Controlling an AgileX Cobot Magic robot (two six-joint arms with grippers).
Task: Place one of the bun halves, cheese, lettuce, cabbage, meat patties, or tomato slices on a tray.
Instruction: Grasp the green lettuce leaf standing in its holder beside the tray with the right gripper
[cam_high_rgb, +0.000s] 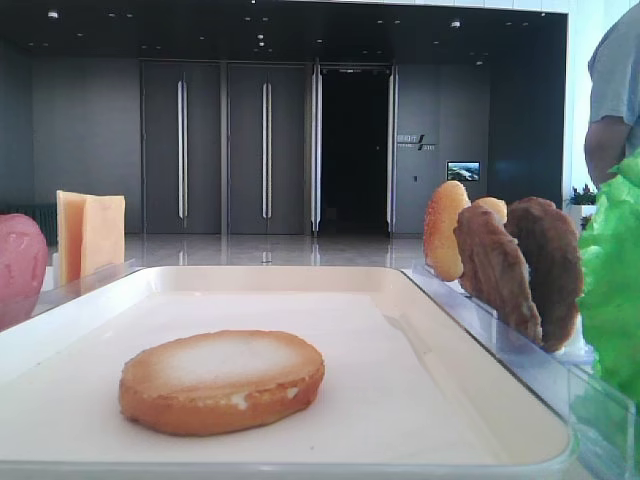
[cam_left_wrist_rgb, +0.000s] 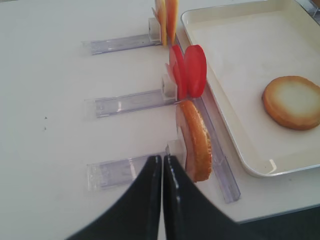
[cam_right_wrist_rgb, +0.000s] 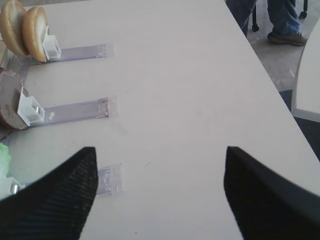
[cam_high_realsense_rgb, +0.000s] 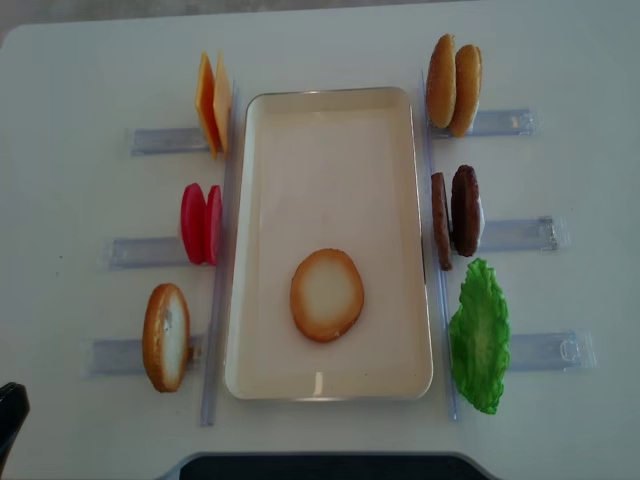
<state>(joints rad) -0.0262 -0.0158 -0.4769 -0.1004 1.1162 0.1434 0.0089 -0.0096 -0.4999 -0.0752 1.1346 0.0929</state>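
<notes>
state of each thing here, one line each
bun half: lying flat on the tray, pale face up
tray: holds only that bun half
lettuce: right of the tray, off it
meat patties: upright in their rack
left gripper: shut, empty
right gripper: open, empty

Open tray (cam_high_realsense_rgb: 330, 150) above bun half (cam_high_realsense_rgb: 327, 294)
</notes>
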